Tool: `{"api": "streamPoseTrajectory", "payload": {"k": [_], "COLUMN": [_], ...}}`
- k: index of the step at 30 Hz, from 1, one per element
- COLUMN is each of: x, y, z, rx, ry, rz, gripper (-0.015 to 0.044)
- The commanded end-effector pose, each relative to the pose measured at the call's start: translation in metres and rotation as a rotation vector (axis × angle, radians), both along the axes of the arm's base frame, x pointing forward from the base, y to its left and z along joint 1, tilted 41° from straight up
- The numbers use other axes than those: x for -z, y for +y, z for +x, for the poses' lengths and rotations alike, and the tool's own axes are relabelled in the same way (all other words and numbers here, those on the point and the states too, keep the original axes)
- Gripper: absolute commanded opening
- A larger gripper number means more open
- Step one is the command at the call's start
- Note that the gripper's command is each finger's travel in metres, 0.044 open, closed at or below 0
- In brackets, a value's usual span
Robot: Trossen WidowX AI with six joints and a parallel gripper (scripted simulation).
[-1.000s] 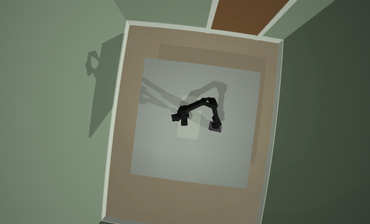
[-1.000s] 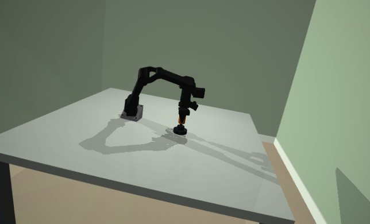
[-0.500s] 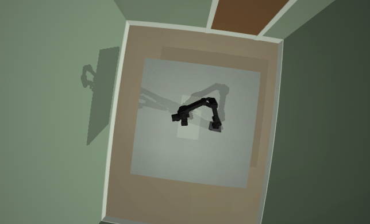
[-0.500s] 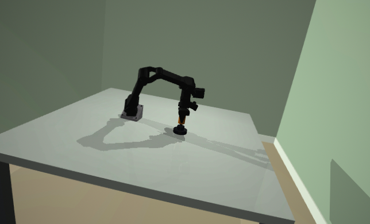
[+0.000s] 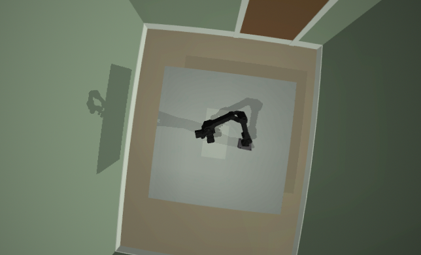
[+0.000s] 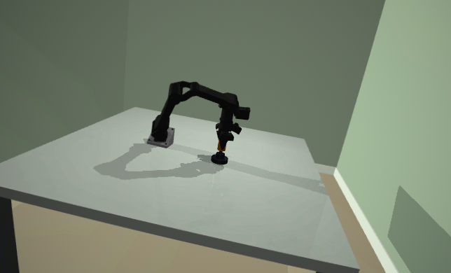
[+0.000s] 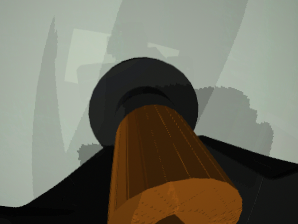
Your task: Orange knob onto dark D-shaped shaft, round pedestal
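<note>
My gripper (image 6: 222,145) is shut on the orange knob (image 6: 219,146) (image 7: 162,176) and holds it upright, pointing down. In the wrist view the knob's D-shaped hole faces down, out of sight. The knob's lower end is right at the top of the dark round pedestal (image 6: 219,159) (image 7: 107,106). The knob hides the shaft, so I cannot tell whether it has slid onto it. In the overhead view the black arm (image 5: 227,119) hides the knob and the pedestal.
The arm's base (image 6: 162,137) (image 5: 245,144) is bolted to the grey table (image 6: 88,196) (image 5: 213,183). A paler rectangle (image 5: 214,152) marks the table under the gripper. Green walls stand around the table.
</note>
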State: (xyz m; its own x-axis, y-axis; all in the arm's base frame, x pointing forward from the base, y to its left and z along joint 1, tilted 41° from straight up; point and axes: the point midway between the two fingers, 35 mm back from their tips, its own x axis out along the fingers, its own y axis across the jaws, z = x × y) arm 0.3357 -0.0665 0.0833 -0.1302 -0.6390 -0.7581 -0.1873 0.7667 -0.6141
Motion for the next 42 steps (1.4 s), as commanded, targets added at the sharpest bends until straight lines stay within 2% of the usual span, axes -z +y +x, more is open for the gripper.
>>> {"api": "streamPoseTrajectory", "payload": {"k": [1,42], "x": [-0.0025,0.0010], "y": [0.0018,-0.0016], "z": [0.0032,0.0018], "rx": [-0.069,-0.069], "ry": [0.048,0.048], "rz": [0.012,0.011], "gripper": [0.0000,0.0000]}}
